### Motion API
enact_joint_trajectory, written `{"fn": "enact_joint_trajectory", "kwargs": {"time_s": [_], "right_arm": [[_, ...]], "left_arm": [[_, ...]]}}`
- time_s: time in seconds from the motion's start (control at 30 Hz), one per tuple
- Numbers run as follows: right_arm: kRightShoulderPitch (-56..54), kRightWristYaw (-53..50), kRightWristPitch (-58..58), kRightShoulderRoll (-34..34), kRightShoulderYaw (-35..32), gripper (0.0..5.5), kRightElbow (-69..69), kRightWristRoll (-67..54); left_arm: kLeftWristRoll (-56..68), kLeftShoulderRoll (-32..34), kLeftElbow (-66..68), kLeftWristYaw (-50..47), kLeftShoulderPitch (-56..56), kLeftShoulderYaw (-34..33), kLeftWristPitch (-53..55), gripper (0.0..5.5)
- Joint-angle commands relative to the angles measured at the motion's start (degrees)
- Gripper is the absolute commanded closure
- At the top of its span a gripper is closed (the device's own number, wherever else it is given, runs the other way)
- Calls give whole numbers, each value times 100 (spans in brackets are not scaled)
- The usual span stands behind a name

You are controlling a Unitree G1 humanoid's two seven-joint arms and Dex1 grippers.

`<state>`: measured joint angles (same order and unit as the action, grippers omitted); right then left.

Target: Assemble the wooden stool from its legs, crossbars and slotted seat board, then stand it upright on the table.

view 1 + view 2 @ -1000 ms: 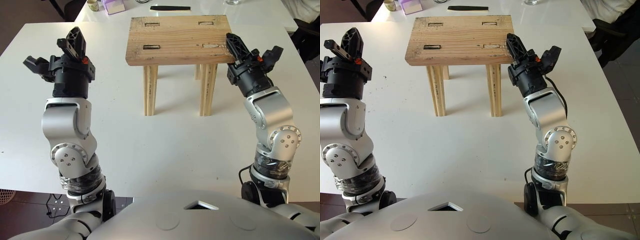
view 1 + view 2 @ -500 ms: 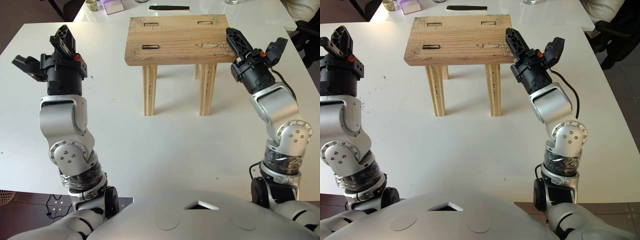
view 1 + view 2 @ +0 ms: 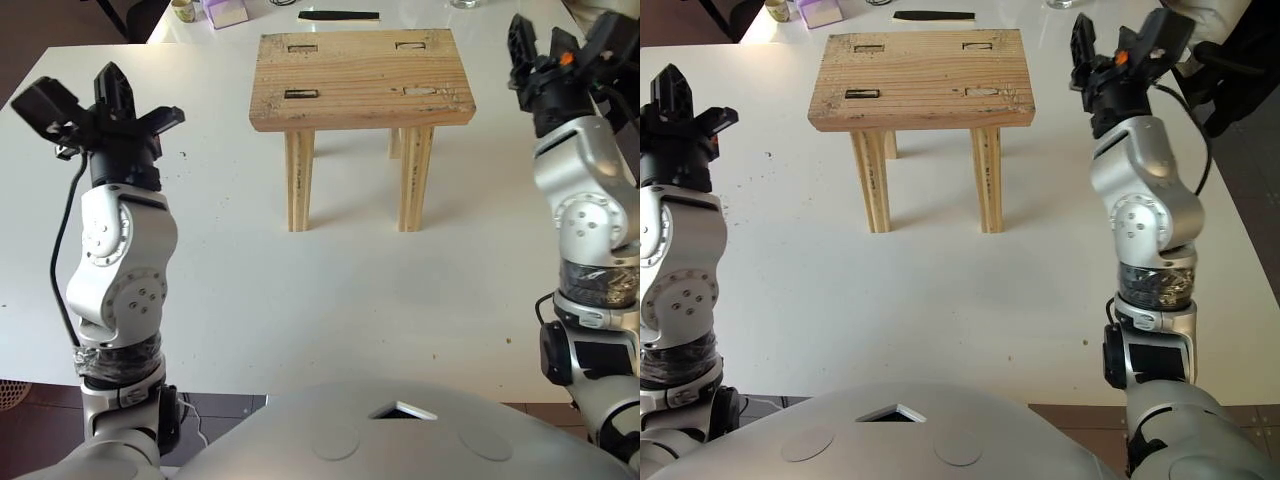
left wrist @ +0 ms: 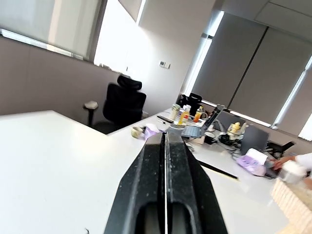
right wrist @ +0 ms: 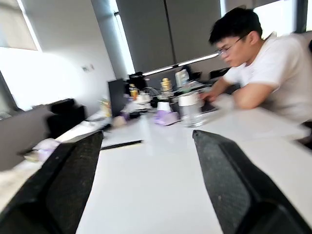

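Black fingers of the left gripper are pressing flat against each other, with just a thin seam running between them and nothing held. This gripper is hanging well to the left of the wooden stool, clear of it and pointing forward.

On the white table the stool is standing upright on its legs, between the two arms. Its slotted seat board is lying level on top, with four rectangular slots opening in its surface. The nearer two are one at the left and one at the right. Under the board's near edge, the front left leg and the front right leg are resting on the tabletop, and the rear legs are showing partly behind them.

Behind the stool, a thin black strip is lying flat at the far side, and a purple box is sitting behind and to the left of the stool.

To the right of the stool, the right gripper is hanging raised beside the seat board's right end, apart from the wood. Its two fingers are spreading wide with nothing between them.
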<state>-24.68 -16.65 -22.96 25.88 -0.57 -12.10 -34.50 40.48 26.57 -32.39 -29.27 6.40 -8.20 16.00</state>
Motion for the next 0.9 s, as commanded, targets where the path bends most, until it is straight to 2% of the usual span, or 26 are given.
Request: {"fn": "enact_joint_trajectory", "kwargs": {"time_s": [0.03,0.4,0.53,0.73,0.9], "right_arm": [[-87,-159,420,-205,587,211,413,1660],[-1138,380,1100,-587,194,211,1973,2825],[-1118,555,1294,-736,278,211,2277,3159],[-1052,661,1388,-910,173,211,2377,3445],[-757,133,1555,-1056,-87,211,2338,3829]], "left_arm": [[-1542,-149,447,3,342,449,32,550],[-2629,-1385,1101,162,1252,291,-439,550],[-2929,-1722,950,204,1095,315,-394,550],[-3185,-1768,843,514,818,14,-339,550],[-3259,-1578,1606,1094,1221,-140,-540,550]]}}
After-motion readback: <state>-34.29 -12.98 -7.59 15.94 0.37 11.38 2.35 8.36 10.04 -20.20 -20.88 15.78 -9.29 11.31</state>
